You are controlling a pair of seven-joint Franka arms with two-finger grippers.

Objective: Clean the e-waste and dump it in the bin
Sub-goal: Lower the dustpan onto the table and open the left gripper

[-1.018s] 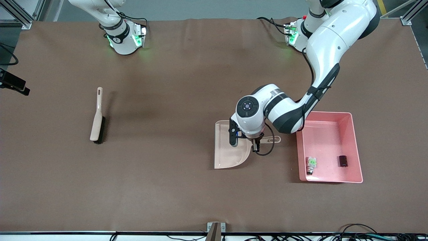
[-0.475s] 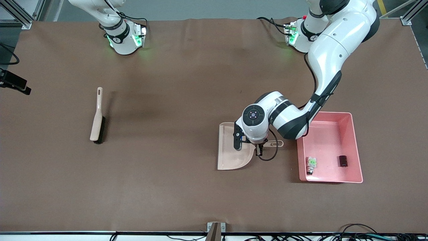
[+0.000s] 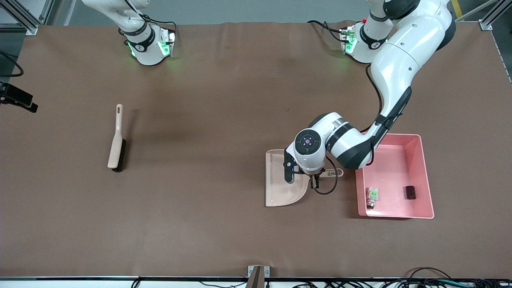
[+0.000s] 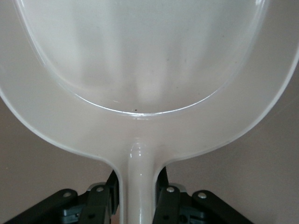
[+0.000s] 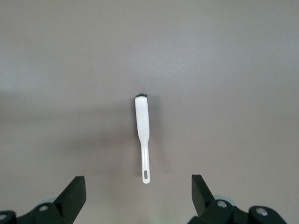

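Nearest my front camera, I see the white block (image 3: pixel 373 193) and the dark stubby cylinder (image 3: pixel 409 192) lying in the pink bin (image 3: pixel 426 180), apart from each other at its nearer end. Beside the bin, my left gripper (image 4: pixel 138 198) is clamped on the handle of the beige dustpan (image 3: pixel 280 186), which sits low at the brown table (image 3: pixel 208 220). Farther off, toward the right arm's end, the brush (image 3: pixel 116 143) lies alone, and my right gripper (image 5: pixel 138 198) hangs wide apart above it, holding nothing, that arm waiting.
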